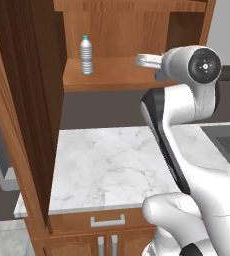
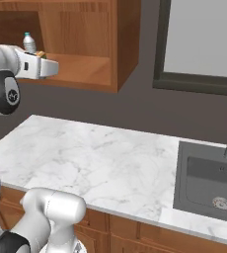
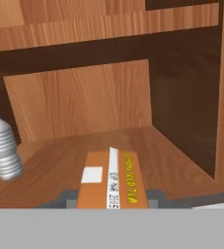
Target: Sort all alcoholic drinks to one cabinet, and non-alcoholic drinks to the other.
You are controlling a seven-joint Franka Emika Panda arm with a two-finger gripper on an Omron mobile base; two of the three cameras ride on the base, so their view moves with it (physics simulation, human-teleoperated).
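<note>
ok, near end first: gripper [image 3: 112, 200] is closed narrow on a flat orange-brown box with a white stripe and yellow lettering [image 3: 111, 181]. it sits between the tips and looks clamped, not just resting. it's no bottle, and the lettering says it's iced tea.

the box nose is over the lighter wooden shelf floor [image 3: 182, 163] of the open warm brown wall cabinet [image 1: 114, 30], right-hand half. a dark brown side panel [image 3: 187, 97] stands close on the right, so there's little room to swing that way.

further in and left, the small clear ribbed plastic water bottle with a blue cap [image 3: 3, 148] stands upright on the same shelf, well apart from the box.

handling guess: it's light, thin-walled, slick and easy to tip. take it mid-body on the ribs, squeeze gently.

free room: bare shelf between box and bottle. the tall dark wooden door [image 1: 32, 100] hangs open on the left, and the white marble counter [image 1: 112, 165] lies below.
</note>
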